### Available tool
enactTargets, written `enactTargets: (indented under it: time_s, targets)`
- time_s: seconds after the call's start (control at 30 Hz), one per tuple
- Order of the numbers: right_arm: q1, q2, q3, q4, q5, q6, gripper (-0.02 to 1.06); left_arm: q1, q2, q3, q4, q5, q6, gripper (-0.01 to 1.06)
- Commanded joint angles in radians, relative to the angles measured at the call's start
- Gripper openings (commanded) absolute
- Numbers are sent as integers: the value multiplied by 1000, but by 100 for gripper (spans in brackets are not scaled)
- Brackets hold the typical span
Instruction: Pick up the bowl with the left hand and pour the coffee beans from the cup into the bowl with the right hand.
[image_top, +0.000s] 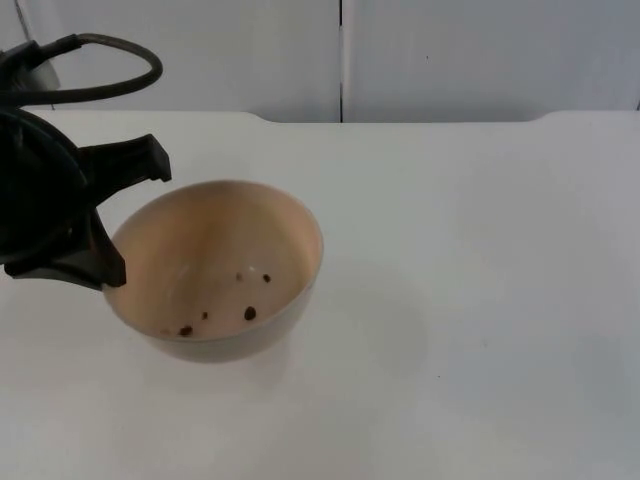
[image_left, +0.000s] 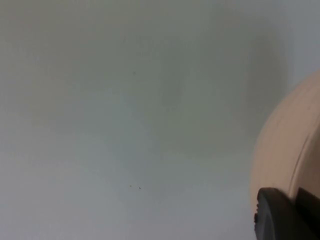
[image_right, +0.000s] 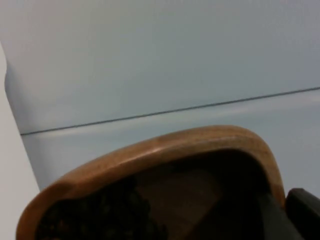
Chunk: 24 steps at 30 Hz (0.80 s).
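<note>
On the left I see my left gripper clamped on the bowl's rim, one finger inside, one outside. The bowl is cream, tilted a little, with a few beans scattered in its bottom; I cannot tell whether it touches the white surface. My right gripper holds the wooden cup by its rim, with dark beans inside it.

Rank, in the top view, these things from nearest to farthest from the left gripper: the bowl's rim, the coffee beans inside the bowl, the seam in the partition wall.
1. Bowl's rim, beside the left gripper.
2. Coffee beans, on the bowl's bottom.
3. Seam, at the table's back.
</note>
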Motion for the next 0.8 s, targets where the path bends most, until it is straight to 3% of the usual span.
enactTargets:
  time_s: [0.0, 0.77]
  targets:
    - [14, -13, 5, -44, 4, -1, 0, 2, -10, 3, -15, -12, -5, 0]
    - [38, -13, 7, -128, 4, -94, 0, 2, -10, 3, -21, -12, -5, 0]
